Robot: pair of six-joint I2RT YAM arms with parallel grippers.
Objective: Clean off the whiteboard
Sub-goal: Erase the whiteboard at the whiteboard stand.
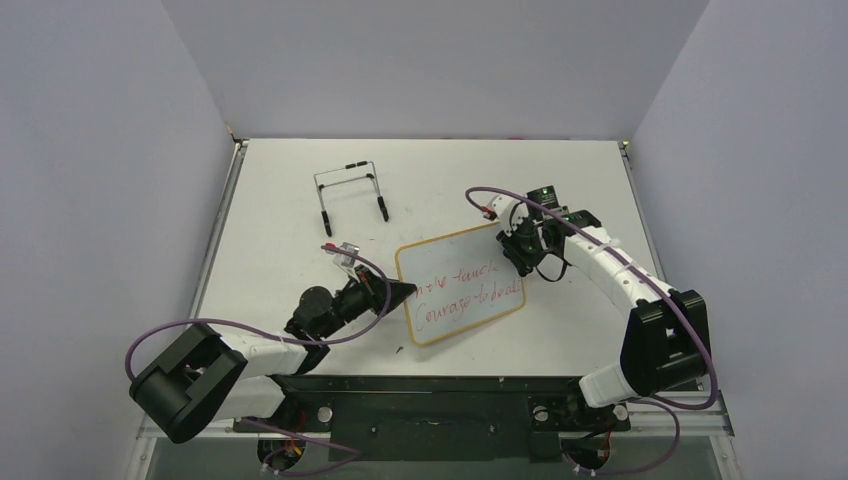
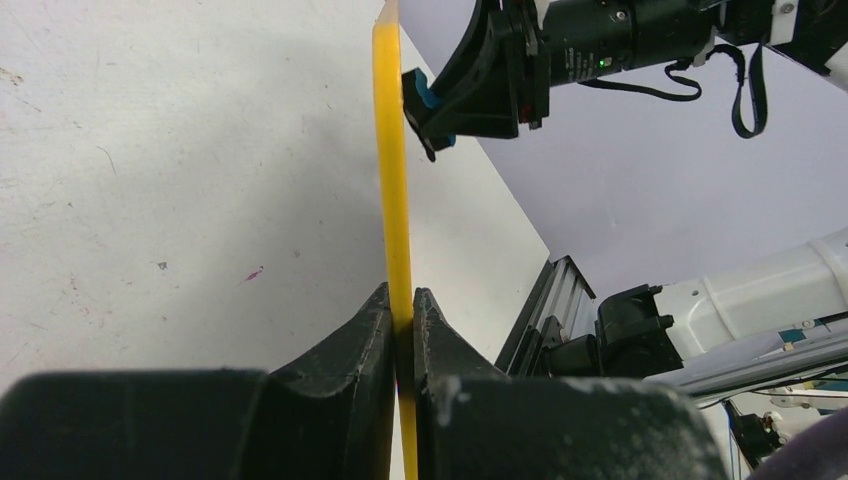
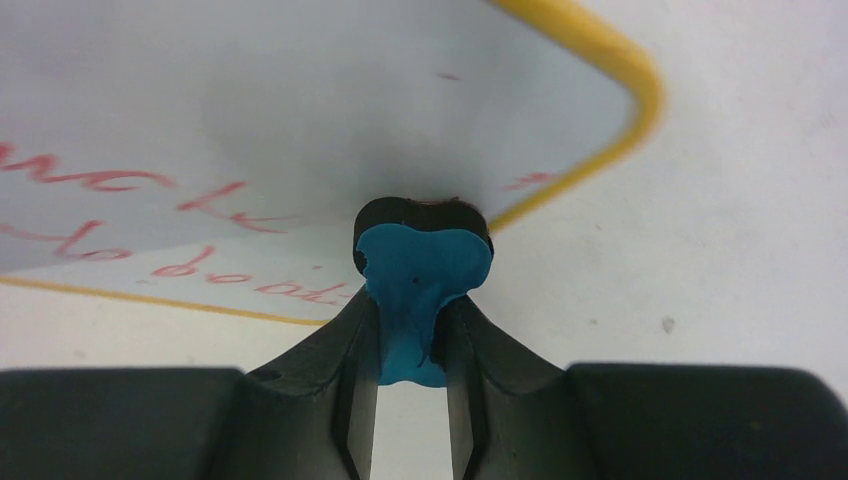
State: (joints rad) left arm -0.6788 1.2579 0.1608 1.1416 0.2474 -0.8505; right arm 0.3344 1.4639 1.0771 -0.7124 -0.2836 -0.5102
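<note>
Found the whiteboard [image 1: 460, 283] near the middle of the table [image 1: 280, 200], rotated, long side along the 8-to-2 o'clock line in the top view. Read two lines of red handwriting across its face; not legible in full. Noted a thin yellow frame all round.

Logged left gripper [image 1: 405, 293] at the board's 9 o'clock edge, pinched narrow onto the frame. Confirmed in the left wrist view: both fingers [image 2: 370, 335] pressed flat against the yellow edge, board seen edge-on.

Logged right gripper [image 1: 517, 255] at the board's 2 o'clock corner, clamped tight on a blue bone-shaped eraser [image 3: 420, 270]. Seen in the right wrist view: black pad of the eraser set against the white face just inside the rounded corner, red script to 9 o'clock of it.

Board is lifted clear of the table, not flat-lying.

Spotted silver wire stand with black grips at 11 o'clock of the board, well apart, standing free on the table.
</note>
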